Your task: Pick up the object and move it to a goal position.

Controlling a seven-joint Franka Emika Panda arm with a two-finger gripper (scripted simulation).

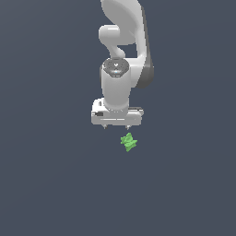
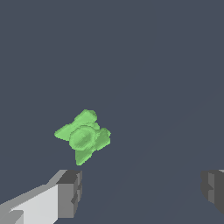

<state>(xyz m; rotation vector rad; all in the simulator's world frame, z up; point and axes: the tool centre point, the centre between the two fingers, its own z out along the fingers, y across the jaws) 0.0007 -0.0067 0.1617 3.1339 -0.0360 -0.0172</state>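
I had the gripper (image 1: 116, 127) spread wide and empty, jaws apart. The object (image 1: 129, 142) lay on the floor near it, at about five o'clock from the fingertips in the exterior view, outside the jaws, with no clear long axis.

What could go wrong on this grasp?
1. The green lump lies ahead of the open gripper, nearer one finger, not between them; a straight descent could land that fingertip on it or nudge it away.
2. It is small and knobbly, so the pads may catch only a point and let it twist or pop out on closing.
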